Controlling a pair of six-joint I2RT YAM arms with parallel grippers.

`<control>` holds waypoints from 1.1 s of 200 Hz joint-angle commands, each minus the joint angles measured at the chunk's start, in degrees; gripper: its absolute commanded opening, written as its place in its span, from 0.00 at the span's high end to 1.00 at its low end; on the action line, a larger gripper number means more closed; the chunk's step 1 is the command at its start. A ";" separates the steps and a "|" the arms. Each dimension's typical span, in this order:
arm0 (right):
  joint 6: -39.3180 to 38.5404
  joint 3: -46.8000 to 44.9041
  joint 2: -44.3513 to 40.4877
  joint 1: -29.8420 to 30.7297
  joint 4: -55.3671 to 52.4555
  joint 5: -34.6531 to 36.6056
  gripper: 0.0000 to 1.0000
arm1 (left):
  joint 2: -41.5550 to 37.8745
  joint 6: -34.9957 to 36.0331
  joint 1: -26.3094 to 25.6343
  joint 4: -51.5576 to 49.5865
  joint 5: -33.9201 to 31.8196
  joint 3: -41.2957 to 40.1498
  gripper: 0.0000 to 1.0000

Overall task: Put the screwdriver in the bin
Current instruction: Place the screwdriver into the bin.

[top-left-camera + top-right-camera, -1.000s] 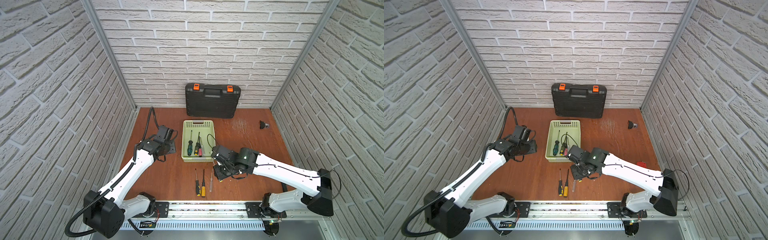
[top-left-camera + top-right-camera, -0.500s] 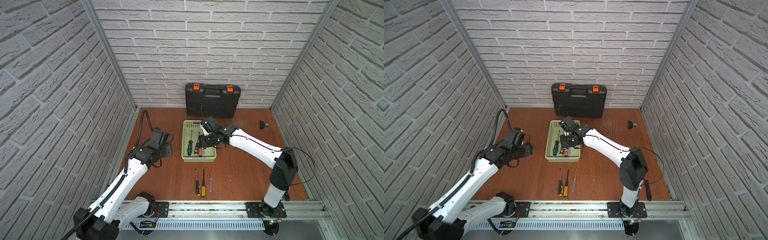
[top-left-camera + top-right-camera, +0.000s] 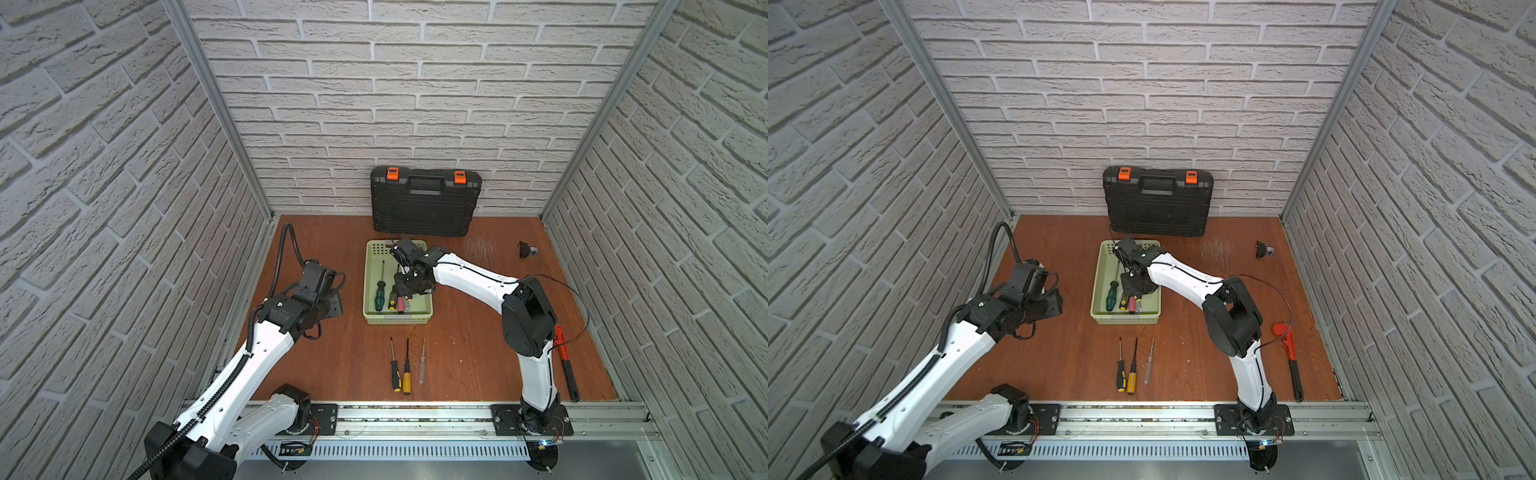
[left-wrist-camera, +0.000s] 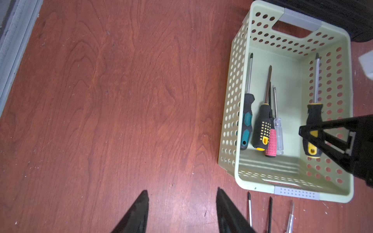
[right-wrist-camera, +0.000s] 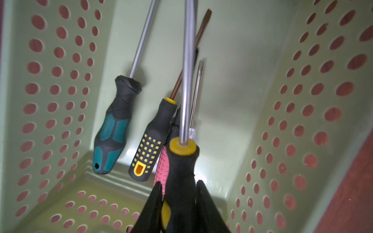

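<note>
1. Release is the step in hand, as I judge it. The right claw pinches the black-and-yellow handle of the screwdriver near its back end. The steel shaft points away from the claw.
2. To do this step well, I would first bring the handle low, close to the floor of the bin. I would keep the shaft along the bin's long side. Then I would spread the jaws only a little and lift straight up, so the tool does not bounce or roll onto the others.
3. The screwdriver hangs directly from the claw and is already between the perforated walls. In a top view the claw hides it, in the right half of the bin at the middle of the frame. I cannot tell whether it touches the floor.
4. The teal-handled screwdriver, the yellow-dotted screwdriver, a pink-handled one and a clear-handled one lie on the bin's floor. They are close together in the left half, apart from the held tool.
5. The left claw is spread and holds nothing. It hangs over the bare tabletop, left of the bin in both top views.
6. Three loose screwdrivers lie side by side on the tabletop, below the bin in the frame, so more trips seem to remain.
</note>
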 commanded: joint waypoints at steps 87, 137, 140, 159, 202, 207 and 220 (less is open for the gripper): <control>0.50 3.02 5.53 -0.41 -2.50 2.84 0.95 | -1.07 -1.21 0.49 3.35 1.73 -3.67 0.46; 0.17 4.65 6.84 -0.74 -4.10 3.76 0.94 | -1.26 -1.66 0.48 4.72 1.69 -4.50 0.46; 0.14 4.79 6.92 -0.77 -4.17 3.61 0.93 | -1.27 -1.55 0.51 4.78 1.68 -4.46 0.45; -0.07 5.75 8.18 -0.78 -4.78 2.49 0.93 | -1.26 -1.52 0.58 4.90 1.60 -4.74 0.45; -0.30 7.09 10.15 -0.78 -5.41 1.55 0.90 | -1.60 -1.81 0.63 4.92 1.64 -4.76 0.45; -0.35 7.21 10.23 -0.79 -5.45 1.62 0.89 | -1.59 -1.79 0.64 4.79 1.60 -4.60 0.45; -0.41 7.10 10.17 -0.78 -5.63 1.63 0.84 | -1.63 -1.65 0.66 4.53 1.56 -4.30 0.45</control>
